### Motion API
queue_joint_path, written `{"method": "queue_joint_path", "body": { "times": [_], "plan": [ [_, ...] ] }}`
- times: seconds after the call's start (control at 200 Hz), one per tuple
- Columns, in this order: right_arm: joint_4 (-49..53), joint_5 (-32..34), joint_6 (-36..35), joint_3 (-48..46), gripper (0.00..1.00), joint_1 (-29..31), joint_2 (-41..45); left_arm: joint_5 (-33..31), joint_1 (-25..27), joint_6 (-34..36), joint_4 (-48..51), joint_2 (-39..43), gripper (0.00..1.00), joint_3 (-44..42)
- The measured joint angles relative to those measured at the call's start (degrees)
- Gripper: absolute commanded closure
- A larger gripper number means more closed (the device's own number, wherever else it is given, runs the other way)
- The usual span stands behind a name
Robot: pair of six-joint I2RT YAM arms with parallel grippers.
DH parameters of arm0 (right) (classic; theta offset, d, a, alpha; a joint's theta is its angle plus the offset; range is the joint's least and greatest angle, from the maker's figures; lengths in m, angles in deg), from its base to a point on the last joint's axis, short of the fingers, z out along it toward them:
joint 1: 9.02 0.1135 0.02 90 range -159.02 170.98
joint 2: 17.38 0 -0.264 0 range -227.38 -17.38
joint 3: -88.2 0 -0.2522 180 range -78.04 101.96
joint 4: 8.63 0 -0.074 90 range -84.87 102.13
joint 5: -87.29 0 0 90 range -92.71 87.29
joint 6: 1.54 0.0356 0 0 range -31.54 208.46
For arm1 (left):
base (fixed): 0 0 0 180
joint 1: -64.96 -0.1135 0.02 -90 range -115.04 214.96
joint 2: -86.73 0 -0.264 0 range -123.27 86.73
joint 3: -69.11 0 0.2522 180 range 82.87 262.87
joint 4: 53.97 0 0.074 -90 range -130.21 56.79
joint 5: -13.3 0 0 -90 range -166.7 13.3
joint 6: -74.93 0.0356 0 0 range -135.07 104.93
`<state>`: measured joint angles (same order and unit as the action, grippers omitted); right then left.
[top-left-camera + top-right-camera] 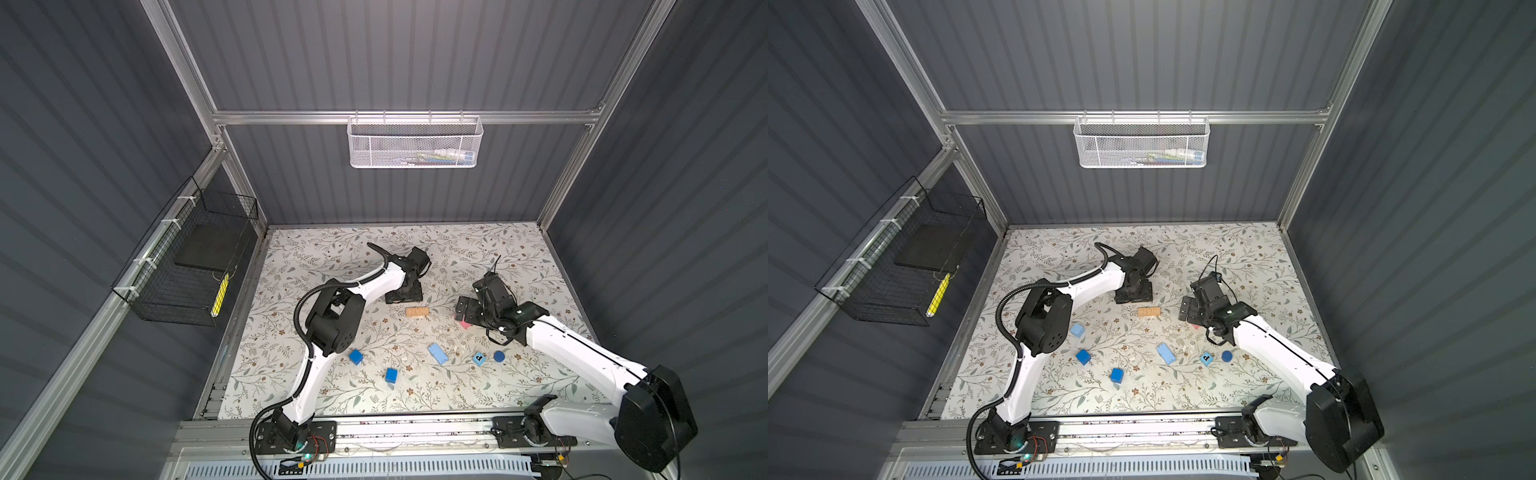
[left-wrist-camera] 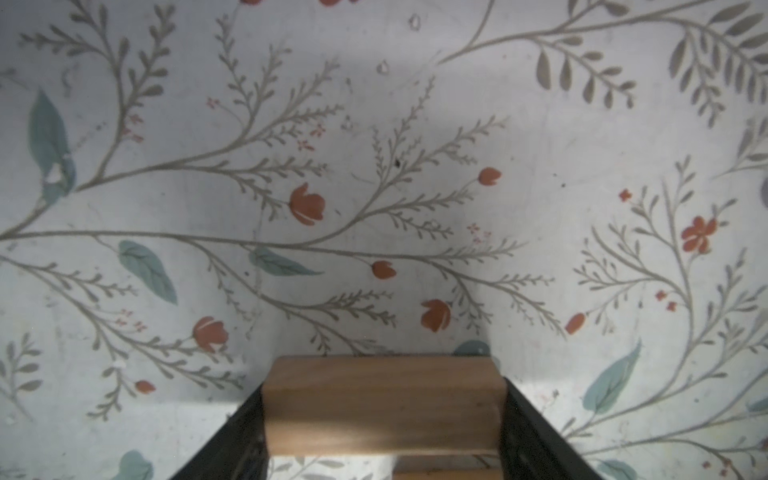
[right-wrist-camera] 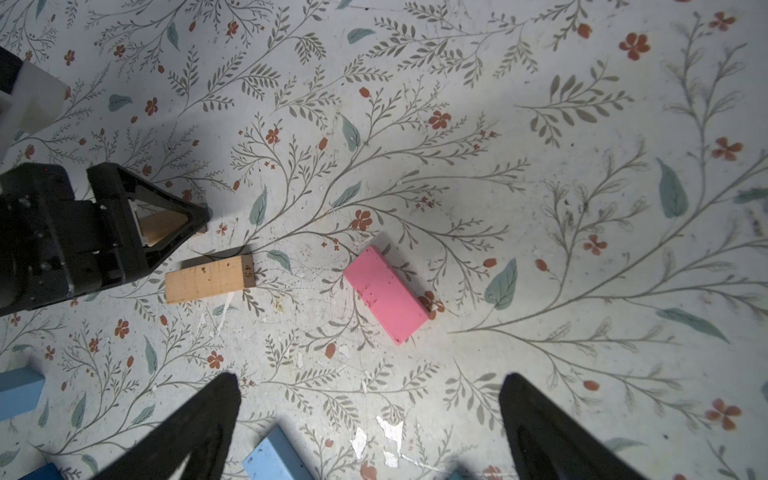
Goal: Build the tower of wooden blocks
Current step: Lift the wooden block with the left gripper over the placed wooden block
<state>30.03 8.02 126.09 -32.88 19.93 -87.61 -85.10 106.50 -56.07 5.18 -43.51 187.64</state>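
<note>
The left jaws are clamped on a plain tan wooden bar [image 2: 382,407], which fills the gap between the black fingers [image 2: 232,440], low over the floral-patterned surface [image 2: 374,124]; whether the bar touches the surface cannot be told. The right jaws stand wide apart and empty, their black fingertips [image 3: 216,407] hanging above the surface. Ahead of that gap a pink painted wooden bar [image 3: 386,295] lies flat on the surface, at a slant to the jaws. Just beside the left jaws a second tan wooden bar [image 3: 210,278], stamped "45" on its end, lies flat, apart from the pink one. Nearer the arm bases, in a top view, the other pieces lie singly: a dark blue wooden cube [image 1: 355,356], a second dark blue cube [image 1: 391,375], a light blue flat bar [image 1: 437,353], a light blue cube bearing a black letter [image 1: 479,358] and, just beside it, a dark blue cylinder [image 1: 499,355]. A plain light blue cube [image 1: 1077,330] sits near the left arm's black elbow joint [image 1: 1042,320]
</note>
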Motion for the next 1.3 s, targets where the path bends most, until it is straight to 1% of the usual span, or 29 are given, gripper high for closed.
{"method": "queue_joint_path", "body": {
  "times": [0.48,0.83,1.071,1.176,1.301],
  "plan": [
    [-0.02,0.02,0.96,-1.46,0.01,0.0,1.77,2.32,2.8,-0.92,0.31,-0.28,0.34,1.05],
    [-0.02,0.02,1.01,-1.77,0.01,0.0,1.95,2.47,3.06,-0.87,0.98,-0.68,0.31,1.84],
    [-0.02,0.02,1.2,-1.77,0.01,0.0,1.95,2.47,3.19,-0.83,1.33,-0.92,0.24,2.23],
    [-0.02,0.0,1.2,-1.79,0.01,0.0,1.95,2.56,3.21,-0.7,1.33,-0.92,0.16,2.23],
    [-0.02,0.0,1.2,-1.77,0.01,0.0,1.95,3.34,3.39,-0.42,1.18,-0.92,0.1,2.32]
  ]
}}
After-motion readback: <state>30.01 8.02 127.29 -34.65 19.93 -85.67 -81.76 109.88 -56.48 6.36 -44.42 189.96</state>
